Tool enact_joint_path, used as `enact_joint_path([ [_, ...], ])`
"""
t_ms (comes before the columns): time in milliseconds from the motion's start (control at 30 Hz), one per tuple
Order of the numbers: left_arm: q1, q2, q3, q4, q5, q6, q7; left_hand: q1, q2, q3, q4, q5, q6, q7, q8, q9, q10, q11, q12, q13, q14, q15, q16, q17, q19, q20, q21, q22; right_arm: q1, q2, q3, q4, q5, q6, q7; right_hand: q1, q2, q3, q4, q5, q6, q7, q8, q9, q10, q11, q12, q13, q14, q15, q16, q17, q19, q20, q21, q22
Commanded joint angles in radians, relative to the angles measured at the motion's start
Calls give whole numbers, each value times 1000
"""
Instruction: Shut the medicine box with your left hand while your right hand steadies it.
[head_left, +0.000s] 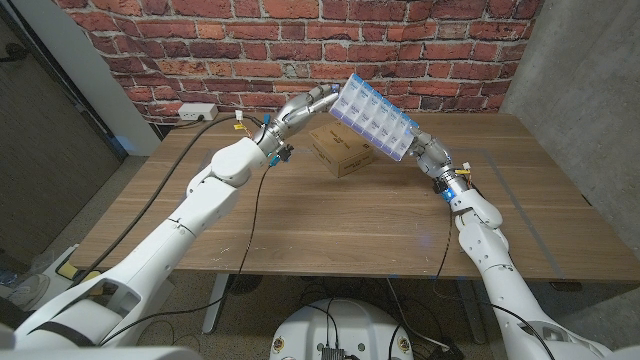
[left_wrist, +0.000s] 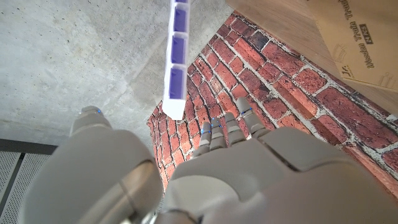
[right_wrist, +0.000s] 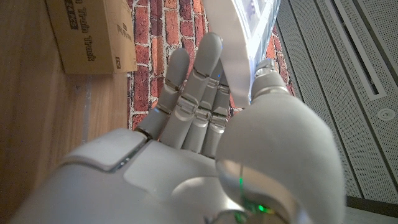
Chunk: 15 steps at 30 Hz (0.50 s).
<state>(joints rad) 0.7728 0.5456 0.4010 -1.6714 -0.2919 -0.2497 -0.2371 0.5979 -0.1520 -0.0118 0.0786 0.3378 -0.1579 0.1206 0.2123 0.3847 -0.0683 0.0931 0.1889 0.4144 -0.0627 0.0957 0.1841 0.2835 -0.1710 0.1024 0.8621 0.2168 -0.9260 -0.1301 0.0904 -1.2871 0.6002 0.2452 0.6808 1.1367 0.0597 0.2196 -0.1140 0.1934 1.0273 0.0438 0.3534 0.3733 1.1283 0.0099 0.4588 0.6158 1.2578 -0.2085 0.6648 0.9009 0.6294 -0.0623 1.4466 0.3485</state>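
The medicine box (head_left: 375, 118), a long white strip of blue-tinted compartments, hangs tilted in the air above the table's far middle. My right hand (head_left: 422, 152) grips its lower end, and the white edge of the medicine box (right_wrist: 235, 43) sits between the thumb and the fingers of that right hand (right_wrist: 205, 155). At the upper end is my left hand (head_left: 313, 104), fingers stretched toward it. In the left wrist view the end of the medicine box (left_wrist: 176, 68) hangs just beyond my left hand (left_wrist: 211, 168), with no contact that I can see. Whether the lids stand open is unclear.
A brown cardboard box (head_left: 342, 151) lies on the wooden table (head_left: 330, 225) under the raised strip. A white power strip (head_left: 197, 111) with cables sits at the far left corner. A brick wall stands behind the table.
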Motion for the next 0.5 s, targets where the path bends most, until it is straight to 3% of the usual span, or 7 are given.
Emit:
enact_joint_path([
  [33,1,19,5,6,-13,-35,-26,12,7,-46,2,27,-214,-16,-40,-35,-136,22,-7,-17,-122,27,1,-15,-222,17,-49,-16,12,1,-6,16,-11,3,-16,84,91,21,-14,5,31,-22,5,6,158,-85,-3,4,6,-23,-1,5,-3,-137,8,-2],
  [167,8,23,1,8,-28,-46,-30,3,22,-87,12,50,-367,-42,-44,-72,-267,42,-8,-46,-254,37,-5,-36,-311,31,-112,-27,14,1,-9,14,-18,4,-24,83,91,21,-13,5,30,-21,3,8,157,-86,-5,5,5,-23,-3,4,-3,-137,13,-9],
  [267,17,25,-4,11,-35,-61,-26,-7,37,-113,22,66,-462,-60,-39,-98,-371,50,-10,-69,-356,41,-9,-50,-377,24,-156,-28,14,1,-10,11,-25,4,-36,83,91,22,-14,5,31,-21,2,8,159,-86,-6,5,6,-23,-2,5,-4,-137,15,-13],
  [333,25,26,-8,11,-36,-74,-19,-14,48,-127,30,75,-510,-69,-39,-113,-430,50,-10,-84,-418,48,-8,-59,-439,24,-191,-27,14,1,-11,9,-27,1,-43,83,91,22,-14,5,30,-22,2,10,159,-87,-6,6,5,-23,-4,3,-4,-137,17,-15],
  [500,50,40,-18,-3,-13,-103,23,-23,61,-142,38,83,-551,-80,-43,-127,-494,53,-12,-100,-480,55,-8,-67,-489,16,-221,-26,14,1,-15,8,-38,-1,-60,84,92,23,-14,5,33,-22,0,8,160,-87,-8,7,6,-23,-4,4,-4,-138,21,-22],
])
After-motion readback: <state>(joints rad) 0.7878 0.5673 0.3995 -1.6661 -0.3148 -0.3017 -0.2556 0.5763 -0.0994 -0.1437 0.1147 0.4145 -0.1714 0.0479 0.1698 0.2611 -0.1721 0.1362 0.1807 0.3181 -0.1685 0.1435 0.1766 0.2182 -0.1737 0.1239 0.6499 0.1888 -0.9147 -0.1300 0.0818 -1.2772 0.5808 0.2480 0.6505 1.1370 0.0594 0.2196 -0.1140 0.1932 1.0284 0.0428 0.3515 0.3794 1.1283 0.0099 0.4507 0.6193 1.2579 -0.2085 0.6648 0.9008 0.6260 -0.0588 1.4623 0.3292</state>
